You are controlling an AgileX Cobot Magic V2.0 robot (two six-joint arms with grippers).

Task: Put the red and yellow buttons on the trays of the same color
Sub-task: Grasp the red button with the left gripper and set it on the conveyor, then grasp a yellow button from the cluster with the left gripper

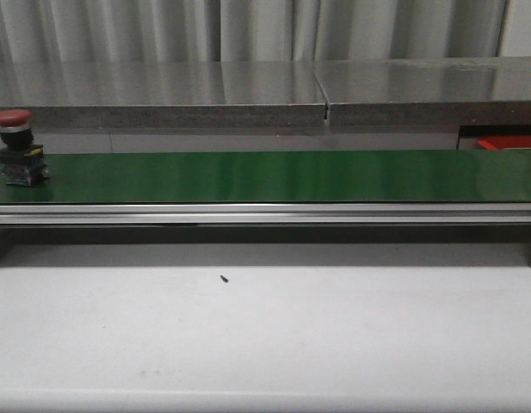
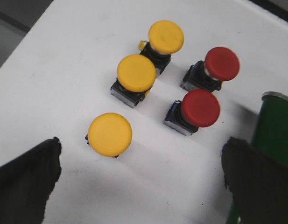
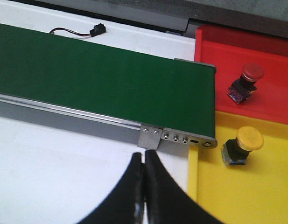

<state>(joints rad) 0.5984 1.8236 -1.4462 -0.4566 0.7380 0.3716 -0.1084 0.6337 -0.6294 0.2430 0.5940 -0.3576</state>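
A red button [image 1: 18, 146] stands on the green conveyor belt [image 1: 274, 176] at its far left end. In the left wrist view three yellow buttons [image 2: 110, 134] [image 2: 136, 73] [image 2: 166, 36] and two red buttons [image 2: 200, 108] [image 2: 221, 63] stand on the white table. My left gripper [image 2: 143, 173] hangs open above the table just short of them, holding nothing. In the right wrist view a red button [image 3: 247, 81] lies in the red tray [image 3: 274, 93] and a yellow button [image 3: 244, 143] in the yellow tray [image 3: 256, 191]. My right gripper [image 3: 144, 161] is shut and empty near the belt's end.
The conveyor's aluminium rail [image 1: 265, 213] runs across the front of the belt. A small dark speck [image 1: 224, 278] lies on the white table. A stone counter [image 1: 265, 90] stands behind the belt. A black connector with wires [image 3: 94, 31] lies beyond the belt.
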